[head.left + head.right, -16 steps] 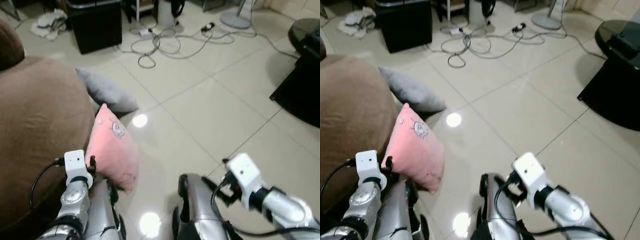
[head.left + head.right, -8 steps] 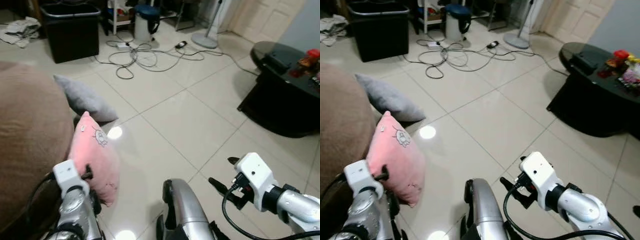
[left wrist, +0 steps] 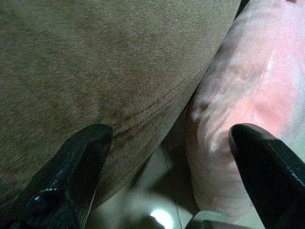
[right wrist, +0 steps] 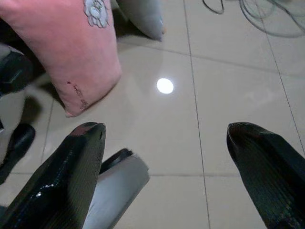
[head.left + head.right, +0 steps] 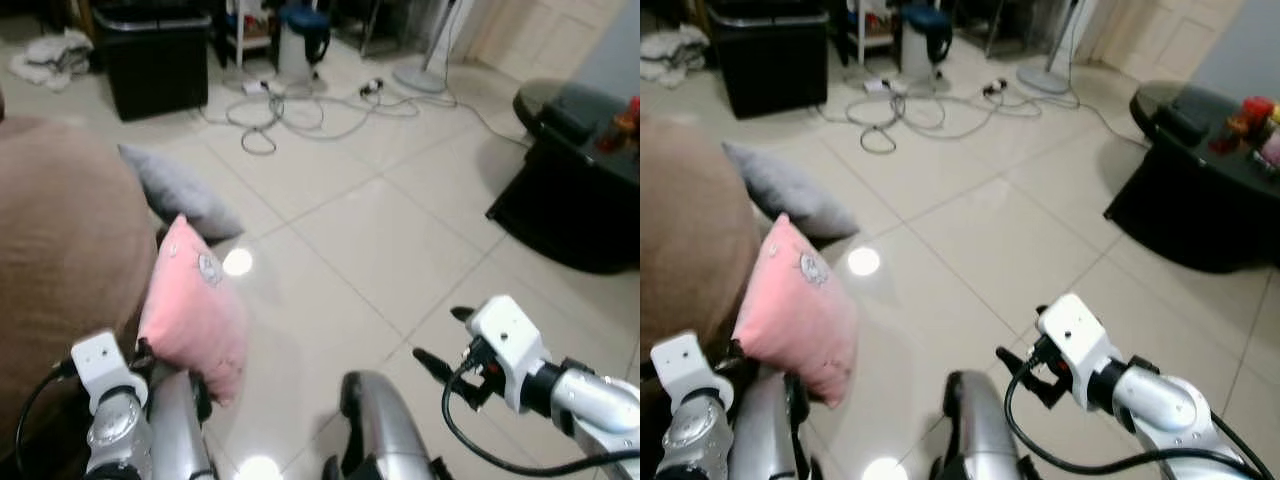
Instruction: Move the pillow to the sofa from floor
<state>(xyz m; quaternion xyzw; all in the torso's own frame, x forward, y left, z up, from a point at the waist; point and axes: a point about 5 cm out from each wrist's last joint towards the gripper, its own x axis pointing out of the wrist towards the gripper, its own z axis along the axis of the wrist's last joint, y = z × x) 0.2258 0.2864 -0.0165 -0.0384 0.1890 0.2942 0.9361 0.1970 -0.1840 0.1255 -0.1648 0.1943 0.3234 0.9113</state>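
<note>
We see the pink pillow (image 5: 193,312) standing on the floor (image 5: 380,230), leaning against the brown sofa (image 5: 60,260), grey pillow (image 5: 178,192) just behind; left hand (image 3: 167,176) released beside it, right hand (image 4: 167,171) released above bare tiles

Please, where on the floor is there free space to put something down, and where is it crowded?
Free: the wide tiled floor between the pink pillow and the black table. Crowded: the cables lie by the black bin, and the grey pillow and pink pillow press against the brown sofa, leaving only a narrow gap.
</note>
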